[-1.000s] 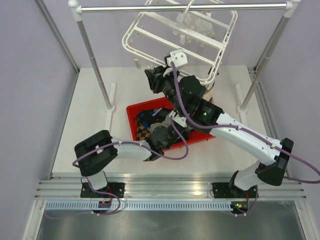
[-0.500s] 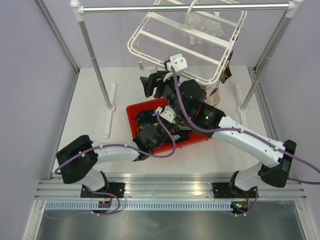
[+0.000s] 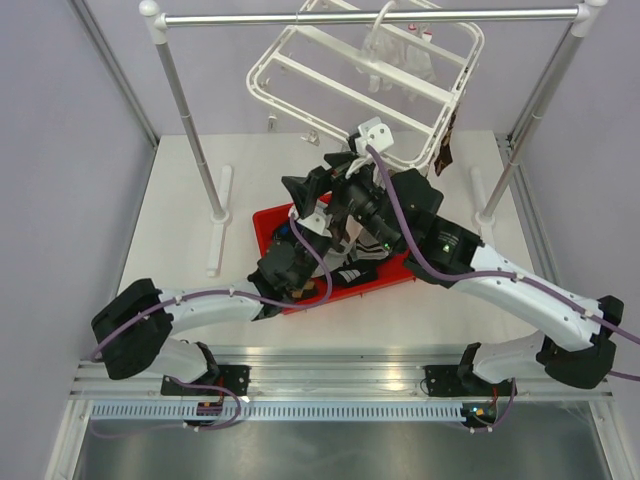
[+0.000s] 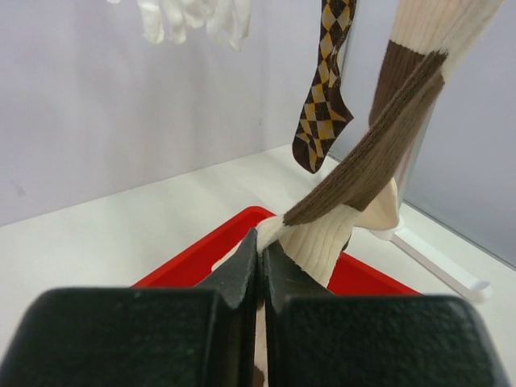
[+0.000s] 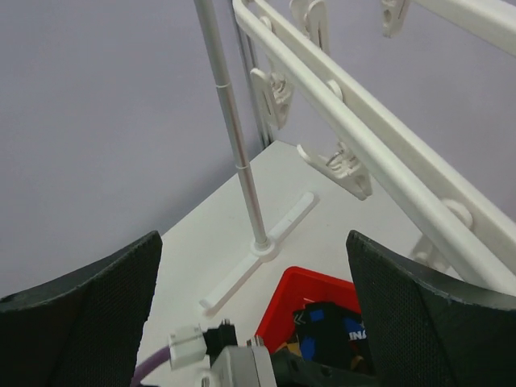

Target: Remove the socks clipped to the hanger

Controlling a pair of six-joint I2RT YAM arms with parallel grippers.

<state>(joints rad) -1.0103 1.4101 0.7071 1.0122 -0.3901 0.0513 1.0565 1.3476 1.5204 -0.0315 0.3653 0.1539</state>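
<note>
Now, by size, largest first:

Desk (image 3: pixel 180 260): white, and it carries the stand, the bin and both arm bases at the near edge.
Rail stand (image 3: pixel 360 16): silver metal; its top bar runs across the far side, with uprights left and right.
Hanger (image 5: pixel 371 141): white plastic frame hooked on the top bar and tilted, with small clips dangling under its bars.
Red bin (image 4: pixel 193 258): on the desk below the hanger, near the middle.
Striped sock (image 4: pixel 379 137): brown and cream, stretched on a slant from the bin upward to the right. Its upper end leaves the left wrist view, so I cannot tell if a clip holds it.
Argyle sock (image 4: pixel 322 97): brown-mustard, hanging free above the desk beyond the bin, just left of the striped sock.
Black sock (image 5: pixel 326 322): has blue and white marks and lies inside the red bin.
White glove-like cloth (image 4: pixel 193 16): hangs at the far side, fingers down.
Left jaws: pressed together over the bin, pinching the cream end of the striped sock.
Right jaws: spread wide with nothing between them, fingers (image 5: pixel 81 314) apart, raised above the bin under the hanger's near edge.
</note>
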